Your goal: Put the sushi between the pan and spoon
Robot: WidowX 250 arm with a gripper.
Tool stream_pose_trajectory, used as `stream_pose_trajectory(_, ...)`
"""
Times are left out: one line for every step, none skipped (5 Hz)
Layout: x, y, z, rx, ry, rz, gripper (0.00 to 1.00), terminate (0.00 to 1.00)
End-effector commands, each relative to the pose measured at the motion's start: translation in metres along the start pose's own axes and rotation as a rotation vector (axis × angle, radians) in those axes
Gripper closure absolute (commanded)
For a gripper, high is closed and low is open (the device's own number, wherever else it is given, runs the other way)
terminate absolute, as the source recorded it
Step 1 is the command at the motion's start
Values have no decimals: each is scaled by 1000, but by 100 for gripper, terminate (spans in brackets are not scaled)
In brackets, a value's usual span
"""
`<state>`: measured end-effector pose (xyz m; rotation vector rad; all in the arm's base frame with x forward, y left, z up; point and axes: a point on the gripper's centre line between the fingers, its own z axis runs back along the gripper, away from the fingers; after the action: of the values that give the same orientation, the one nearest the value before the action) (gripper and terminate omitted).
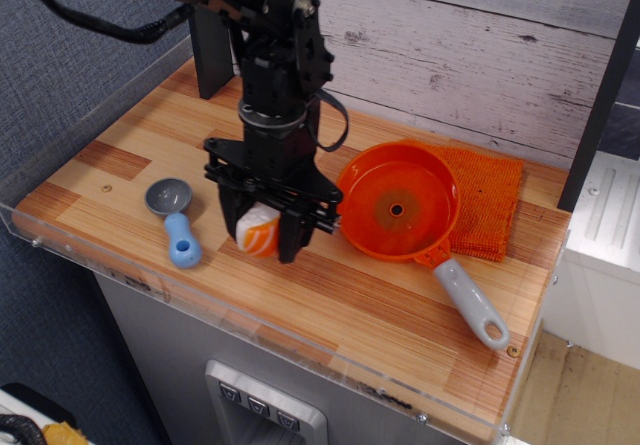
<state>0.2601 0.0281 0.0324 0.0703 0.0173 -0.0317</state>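
My black gripper (260, 237) is shut on the sushi (258, 232), a white rice piece with an orange striped top, held low at the wooden table (330, 295); contact with the table cannot be told. It hangs between the spoon (174, 220), with a grey bowl and light blue handle, on its left, and the orange pan (398, 202), with a grey handle (470, 303), on its right. The fingers (291, 240) flank the sushi on both sides.
An orange woven cloth (490, 200) lies under the pan's far right side. A clear acrylic rim (250, 330) runs along the table's front and left edges. A dark post (212, 50) stands at the back left, before a white plank wall.
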Motion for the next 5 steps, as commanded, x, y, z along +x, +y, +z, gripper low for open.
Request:
stream_pose_trajectory(4,13,-15,-25,86,-91,100,0)
stream_pose_trajectory(4,13,-16,-19,83,-94,100,0)
stream_pose_trajectory(4,14,-18,-52,110,-94,100,0)
stream_pose_trajectory(6,14,-11,-34,102,-79,0,0)
stream_pose_trajectory(9,11,-7,-49,100,-87,0,0)
